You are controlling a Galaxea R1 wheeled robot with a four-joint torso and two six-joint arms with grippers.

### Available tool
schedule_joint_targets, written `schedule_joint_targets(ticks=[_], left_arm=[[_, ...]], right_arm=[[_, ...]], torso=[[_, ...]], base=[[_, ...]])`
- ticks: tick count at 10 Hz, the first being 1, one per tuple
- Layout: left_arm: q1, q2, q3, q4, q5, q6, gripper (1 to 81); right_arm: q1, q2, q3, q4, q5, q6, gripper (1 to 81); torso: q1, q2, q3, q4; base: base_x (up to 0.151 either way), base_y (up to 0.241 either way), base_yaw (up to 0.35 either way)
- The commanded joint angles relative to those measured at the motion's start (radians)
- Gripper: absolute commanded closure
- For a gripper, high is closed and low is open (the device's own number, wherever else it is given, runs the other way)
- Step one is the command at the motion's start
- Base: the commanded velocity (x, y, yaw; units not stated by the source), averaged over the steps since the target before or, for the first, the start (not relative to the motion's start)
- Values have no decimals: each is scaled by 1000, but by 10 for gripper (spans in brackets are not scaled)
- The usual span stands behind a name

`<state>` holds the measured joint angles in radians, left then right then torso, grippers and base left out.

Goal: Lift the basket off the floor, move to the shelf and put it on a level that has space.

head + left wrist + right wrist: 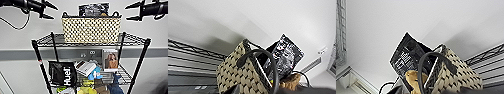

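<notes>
Cream woven rectangular basket (pixel 91 29) sits on the black wire rack's top tier (pixel 135 39), looking light but flexible, best held by its black loop handles (pixel 256 63), left gripper (pixel 48 10) and right gripper (pixel 133 11) jaws spread, clear.

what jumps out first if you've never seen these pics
The cream woven basket sits on the black wire shelf's top level, a dark packet poking out. The left gripper and right gripper hang open on either side, clear of it. The tier below is cluttered.
</notes>
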<state>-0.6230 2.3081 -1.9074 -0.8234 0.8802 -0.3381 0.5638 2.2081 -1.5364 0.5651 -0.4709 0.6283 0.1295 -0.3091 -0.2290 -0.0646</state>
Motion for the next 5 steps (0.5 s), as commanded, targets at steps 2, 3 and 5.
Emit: schedule_joint_targets(ticks=[2, 3, 5], left_arm=[[-160, -182, 241, -33, -9, -1, 10], [-160, -232, 286, -33, -9, -2, 10], [-160, -321, 339, -30, -3, -1, 10]], right_arm=[[144, -152, 173, 33, 8, 5, 10], [150, -179, 202, 33, 0, 8, 10], [161, -238, 248, 38, -21, 10, 10]], torso=[[0, 0, 0, 0], [0, 0, 0, 0], [0, 0, 0, 0]], base=[[0, 0, 0], [0, 0, 0], [0, 0, 0]])
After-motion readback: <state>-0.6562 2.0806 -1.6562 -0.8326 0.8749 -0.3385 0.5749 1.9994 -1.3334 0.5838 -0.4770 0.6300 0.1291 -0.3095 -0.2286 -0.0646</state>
